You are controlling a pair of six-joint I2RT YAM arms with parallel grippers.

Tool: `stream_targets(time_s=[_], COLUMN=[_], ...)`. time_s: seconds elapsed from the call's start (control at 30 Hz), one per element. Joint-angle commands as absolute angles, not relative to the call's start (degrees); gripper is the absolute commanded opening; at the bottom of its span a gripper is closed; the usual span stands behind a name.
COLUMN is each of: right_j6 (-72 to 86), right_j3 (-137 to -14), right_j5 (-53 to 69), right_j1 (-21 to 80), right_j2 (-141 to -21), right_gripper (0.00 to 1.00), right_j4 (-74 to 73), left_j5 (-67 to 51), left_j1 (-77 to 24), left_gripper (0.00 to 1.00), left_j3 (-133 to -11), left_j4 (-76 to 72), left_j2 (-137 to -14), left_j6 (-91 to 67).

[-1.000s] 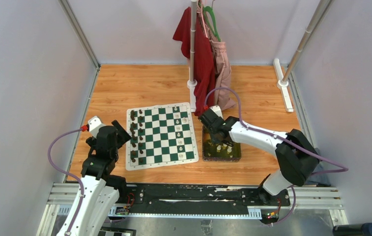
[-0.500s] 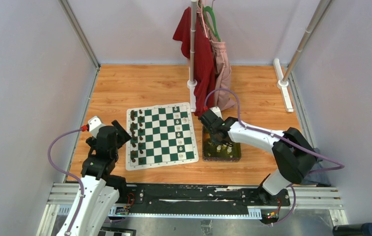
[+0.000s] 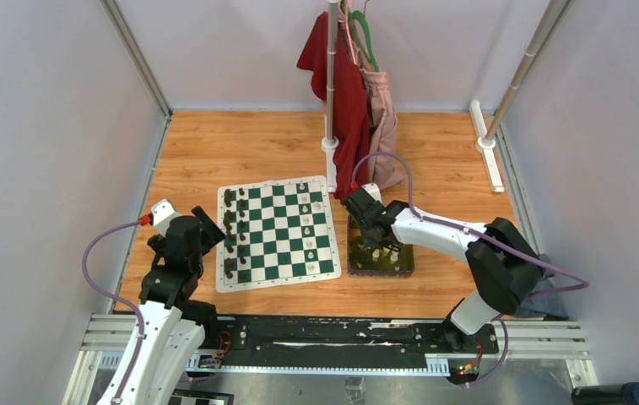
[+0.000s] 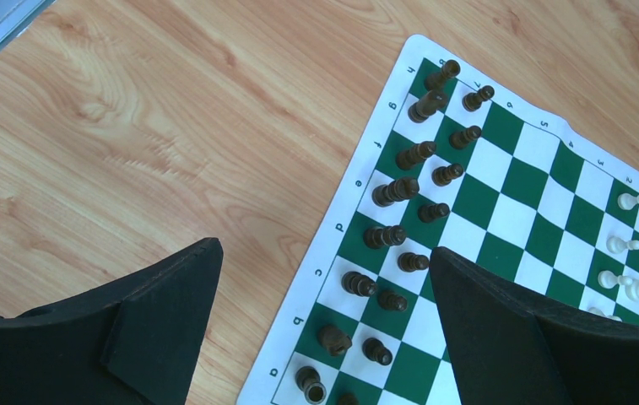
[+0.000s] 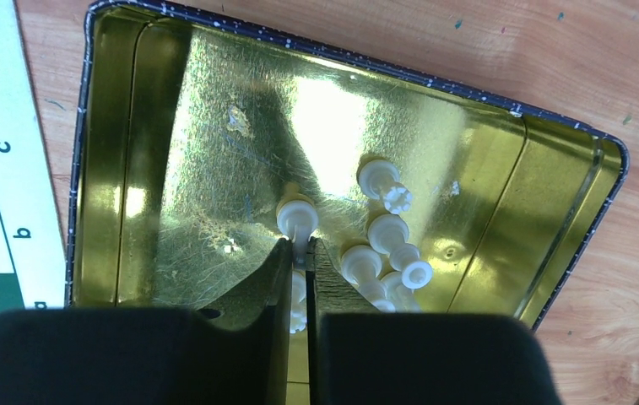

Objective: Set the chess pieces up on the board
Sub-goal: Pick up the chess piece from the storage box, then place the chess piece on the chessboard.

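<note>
The right gripper (image 5: 300, 245) has pinched in since a moment ago, and its arm's elbow has slid a touch to the left. Its fingers are now narrow, clamped on the thin stem of a white chess piece (image 5: 297, 216) lying in the gold tray (image 5: 109, 169).

Nearest the arm bases, the left gripper (image 4: 324, 325) hangs wide apart, holding nothing, over the near left edge of the board (image 4: 535, 186). The board lies flat on the wooden bench (image 3: 214, 143). Dark pieces (image 4: 400, 190) stand upright in two rows along its left side. A few standing white pieces (image 4: 628, 245) are on the squares at its right side.

The tray sits just beside the board's right edge. In it, just right of the clamped piece, a small heap of loose white pieces (image 5: 387, 232) lies on the shiny floor, several touching one another.

At the far end of the bench a red cloth (image 3: 345, 84) and a pink cloth (image 3: 381, 110) hang beside an upright pole (image 3: 331, 76).
</note>
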State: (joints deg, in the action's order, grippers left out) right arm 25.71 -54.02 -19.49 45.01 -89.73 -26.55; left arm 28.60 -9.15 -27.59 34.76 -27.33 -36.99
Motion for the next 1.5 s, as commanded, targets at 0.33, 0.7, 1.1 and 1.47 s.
stream_targets(time_s=[0.33,0.7,1.1,1.47], right_j6=[23.5,21.6,20.9,16.8], right_j3=[-55.1,-59.0,-67.1,-79.2], right_j5=[-19.0,-20.2,-21.8,-20.7], right_j1=[44.5,47.2,53.0,54.2], right_j2=[-86.9,-83.6,-84.1,-93.5], right_gripper=[0.00,0.00,0.00,0.00], right_j4=[-29.1,-32.9,-37.3,-37.8], left_j5=[29.4,29.7,29.7,30.5], left_j1=[-9.5,-9.5,-9.6,-9.6], left_gripper=[1.00,1.00,1.00,1.00], left_j3=[-27.6,-27.5,-27.4,-27.3], left_j4=[35.0,35.2,35.2,35.2], left_j2=[-26.4,-25.9,-25.7,-25.4], left_j6=[-37.3,-37.6,-37.7,-37.9])
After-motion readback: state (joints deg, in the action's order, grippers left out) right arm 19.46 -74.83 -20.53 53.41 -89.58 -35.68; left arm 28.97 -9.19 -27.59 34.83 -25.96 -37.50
